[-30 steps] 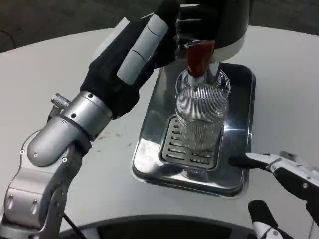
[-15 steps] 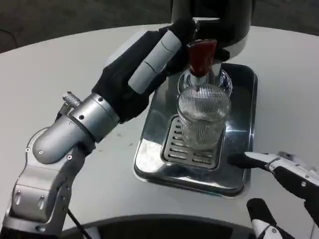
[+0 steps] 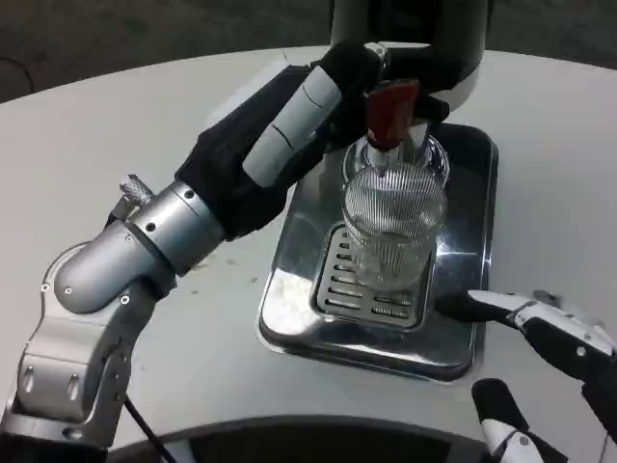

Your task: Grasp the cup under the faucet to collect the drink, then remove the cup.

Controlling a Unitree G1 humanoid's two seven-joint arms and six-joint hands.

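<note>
- The cup (image 3: pixel 393 224) is a clear ribbed glass standing upright on the slotted grate (image 3: pixel 371 280) of the steel drip tray (image 3: pixel 453 342); it sits directly below the faucet (image 3: pixel 389 111), whose red handle hangs just above the cup's rim; neither robot hand is touching it
- Whether the cup holds any liquid cannot be told; the glass reads clear from top to bottom, with the grate showing through its base
- The drip tray is a shallow rectangular pan with a shiny raised rim; it rests on the white desk (image 3: pixel 116 145), and the grate fills its central well; a round steel fitting (image 3: pixel 431 154) lies behind the cup, under the faucet
- The dark body of the drink dispenser (image 3: pixel 424 39) stands at the far end of the tray, with the faucet projecting from its front
- The left robot hand (image 3: pixel 289 125) reaches in from the left on its silver forearm (image 3: pixel 145 251); its dark fingertips (image 3: pixel 349 66) lie against the dispenser just beside the red handle; its fingers are stretched forward, and whether they press the handle or clasp anything cannot be told
- The right robot hand (image 3: pixel 540 376) waits low at the near right corner of the tray; it is released, with fingers spread and nothing in them; one black fingertip (image 3: pixel 455 306) points toward the tray's front rim, near the cup but apart from it
</note>
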